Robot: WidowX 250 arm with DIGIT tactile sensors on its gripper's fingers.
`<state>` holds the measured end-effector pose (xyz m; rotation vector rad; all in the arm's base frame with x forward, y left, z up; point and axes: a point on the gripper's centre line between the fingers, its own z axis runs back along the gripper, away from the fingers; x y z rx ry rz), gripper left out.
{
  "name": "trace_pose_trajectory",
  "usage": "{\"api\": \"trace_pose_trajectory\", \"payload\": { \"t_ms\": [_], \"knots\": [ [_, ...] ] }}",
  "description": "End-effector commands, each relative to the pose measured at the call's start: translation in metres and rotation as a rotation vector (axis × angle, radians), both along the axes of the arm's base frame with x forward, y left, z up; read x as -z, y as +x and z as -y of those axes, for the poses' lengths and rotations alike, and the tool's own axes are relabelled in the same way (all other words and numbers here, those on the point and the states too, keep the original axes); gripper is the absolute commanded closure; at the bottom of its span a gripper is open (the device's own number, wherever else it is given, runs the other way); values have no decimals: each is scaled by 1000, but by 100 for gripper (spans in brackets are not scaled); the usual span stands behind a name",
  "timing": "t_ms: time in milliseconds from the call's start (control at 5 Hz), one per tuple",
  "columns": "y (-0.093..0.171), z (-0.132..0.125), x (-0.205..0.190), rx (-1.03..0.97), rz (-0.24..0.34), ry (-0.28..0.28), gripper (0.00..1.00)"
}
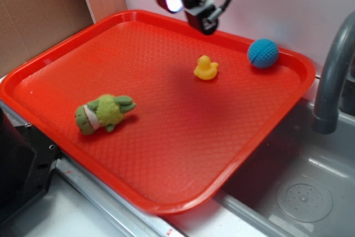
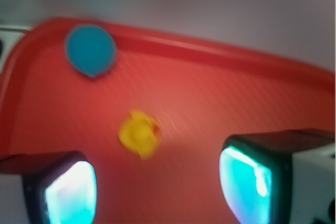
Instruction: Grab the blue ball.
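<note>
The blue ball (image 1: pixel 263 53) is a small teal knitted sphere resting in the far right corner of the red tray (image 1: pixel 66 54). In the wrist view the blue ball (image 2: pixel 90 50) appears at the upper left, blurred. My gripper (image 1: pixel 188 5) hangs high above the tray's far edge, left of the ball and well apart from it. Its jaws stand wide apart with nothing between them, and the gripper (image 2: pixel 157 187) frames bare tray. A yellow duck (image 1: pixel 206 68) sits between gripper and ball; the same duck (image 2: pixel 139 134) lies just ahead of the fingers.
A green plush toy (image 1: pixel 104 113) lies on the tray's left side. To the right of the tray stands a grey faucet (image 1: pixel 331 76) over a grey sink (image 1: pixel 299 192). Behind the tray are a pale wall and a cardboard panel (image 1: pixel 39 9).
</note>
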<state>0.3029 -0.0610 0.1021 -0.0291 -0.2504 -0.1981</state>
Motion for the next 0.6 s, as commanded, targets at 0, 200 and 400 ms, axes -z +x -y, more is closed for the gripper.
{"api": "trace_pose_trajectory", "payload": {
  "t_ms": [0,200,400],
  "knots": [
    [26,44,11,202,17,-29,0],
    [47,53,23,227,6,8,0],
    [60,54,27,248,42,27,0]
  ]
}}
